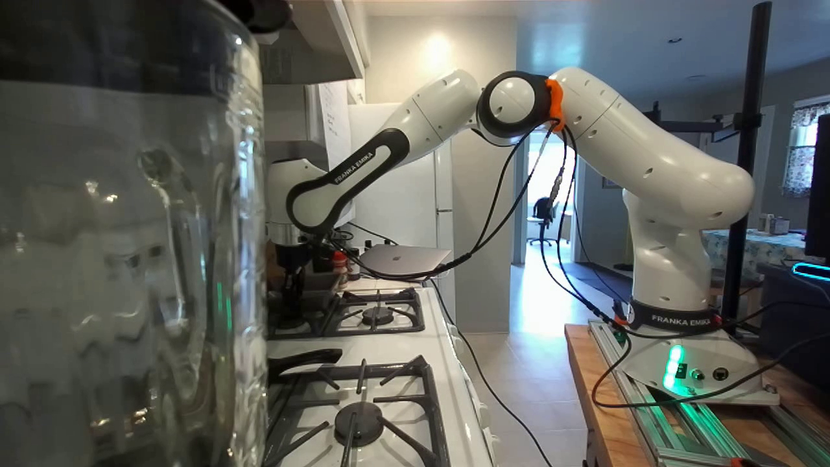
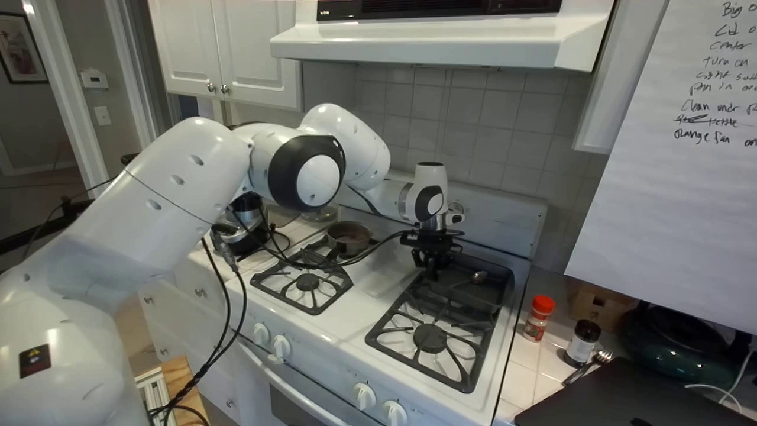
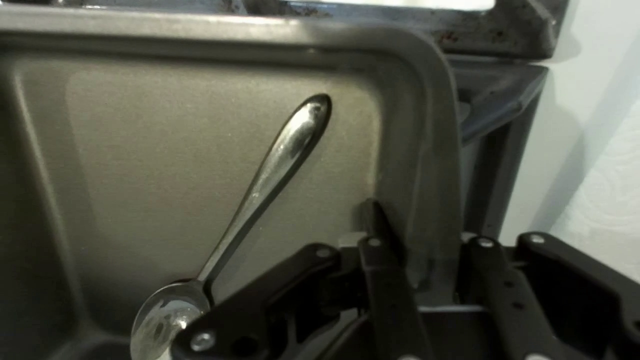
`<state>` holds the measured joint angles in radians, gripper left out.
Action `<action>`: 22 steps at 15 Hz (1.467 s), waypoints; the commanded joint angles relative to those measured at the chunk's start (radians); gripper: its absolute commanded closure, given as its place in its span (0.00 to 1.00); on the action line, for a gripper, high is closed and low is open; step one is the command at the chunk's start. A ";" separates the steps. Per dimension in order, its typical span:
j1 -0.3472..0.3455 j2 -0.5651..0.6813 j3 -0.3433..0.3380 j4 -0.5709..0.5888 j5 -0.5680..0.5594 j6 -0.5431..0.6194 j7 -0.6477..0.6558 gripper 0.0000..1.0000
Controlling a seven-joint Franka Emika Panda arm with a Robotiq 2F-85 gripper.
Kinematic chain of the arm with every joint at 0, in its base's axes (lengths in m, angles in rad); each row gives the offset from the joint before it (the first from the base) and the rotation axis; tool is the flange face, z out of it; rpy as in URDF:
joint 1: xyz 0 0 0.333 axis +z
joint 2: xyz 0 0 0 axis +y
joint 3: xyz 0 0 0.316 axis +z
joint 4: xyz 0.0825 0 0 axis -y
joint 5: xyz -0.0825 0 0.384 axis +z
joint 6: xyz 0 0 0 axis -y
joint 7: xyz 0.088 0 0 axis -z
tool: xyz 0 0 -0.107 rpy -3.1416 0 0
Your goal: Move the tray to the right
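Observation:
The dark, flat rectangular tray (image 2: pixel 473 290) with a shallow rim lies on the back of a stove grate, and it fills most of the wrist view (image 3: pixel 175 150). A metal spoon (image 3: pixel 265 185) lies in it. My gripper (image 3: pixel 420 230) straddles the tray's side rim, with one finger inside against the wall and the other outside. The fingers are mostly closed, and the rim fills the gap between them. The outer fingertip is hidden by the rim. The gripper also shows pointing down at the tray's edge in both exterior views (image 2: pixel 433 271) (image 1: pixel 293 285).
A pot (image 2: pixel 349 236) stands on the other back burner. A jar with a red cap (image 2: pixel 535 319), a dark jar (image 2: pixel 581 343), a fork (image 2: pixel 588 365) and a laptop (image 2: pixel 644 396) are on the counter beside the stove. A range hood (image 2: pixel 426 50) hangs above.

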<state>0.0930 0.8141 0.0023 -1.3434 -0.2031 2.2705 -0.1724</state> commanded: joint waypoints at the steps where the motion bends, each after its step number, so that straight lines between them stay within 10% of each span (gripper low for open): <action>1: -0.008 0.016 0.017 0.031 0.007 -0.023 -0.026 1.00; 22: 0.118 -0.187 -0.094 -0.193 -0.125 0.057 0.218 0.99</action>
<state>0.1949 0.7397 -0.0796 -1.4180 -0.2874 2.3288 0.0010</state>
